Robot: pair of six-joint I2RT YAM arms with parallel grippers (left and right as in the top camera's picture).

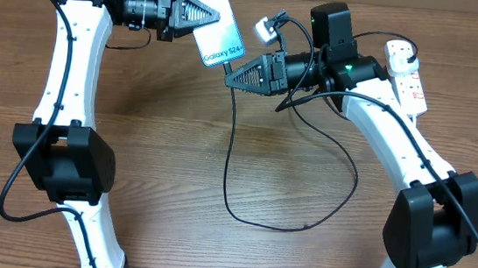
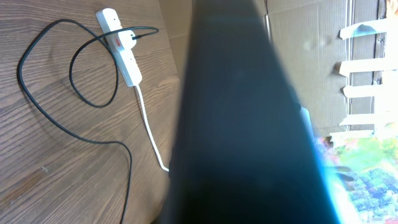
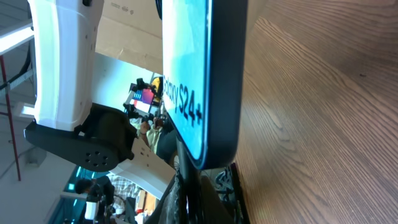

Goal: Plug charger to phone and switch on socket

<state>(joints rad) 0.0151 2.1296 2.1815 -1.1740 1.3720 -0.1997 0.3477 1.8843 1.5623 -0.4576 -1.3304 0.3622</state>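
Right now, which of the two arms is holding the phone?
The left gripper, clamped on the phone; the right gripper holds the charger at its bottom edge.

Overhead evenly bright, soft shadows on tabletop [image 1: 176,146] beside fingers [image 1: 200,13]. Left wrist: phone [image 2: 249,124] between fingers blurred, dark; overexposed glare beyond. Right wrist: sharp screen, washed-out background past fingers.

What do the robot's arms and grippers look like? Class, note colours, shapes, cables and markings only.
The left arm and right arm have smooth white curved shells joined by bulky black joint housings, with thin black cables looping alongside. The left gripper and right gripper are black, with ribbed triangular fingers. A small green light glows on the right wrist.
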